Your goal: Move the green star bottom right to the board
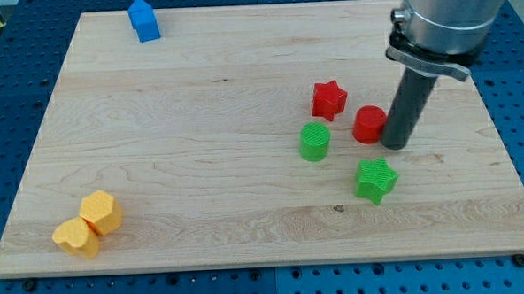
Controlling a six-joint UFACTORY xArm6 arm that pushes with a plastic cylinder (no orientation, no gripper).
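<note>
**A:** Where was my tip (395,146), and did the end effector have hold of anything?

**B:** It was a plain rod with nothing to open or close, so it held nothing. The tip stood on the counter (200,150) just to the view's right of the red cylinder (368,125), touching it or nearly so; I could not tell which. The green star (375,179) lay just below the tip, toward the view's bottom, apart from it.

**A:** So the star had not reached its corner?

**B:** Not as I judged it. It sat right of the middle and in the lower half, but the bottom right corner was well off from it, down and to the view's right. Most of the push looked left to do.

**A:** What else lay around the star?

**B:** A green cylinder (314,141) up and to its left, a red star (328,99) above that, two yellow blocks (88,225) far to its left, and two blue blocks (144,19) at the far top left.
</note>
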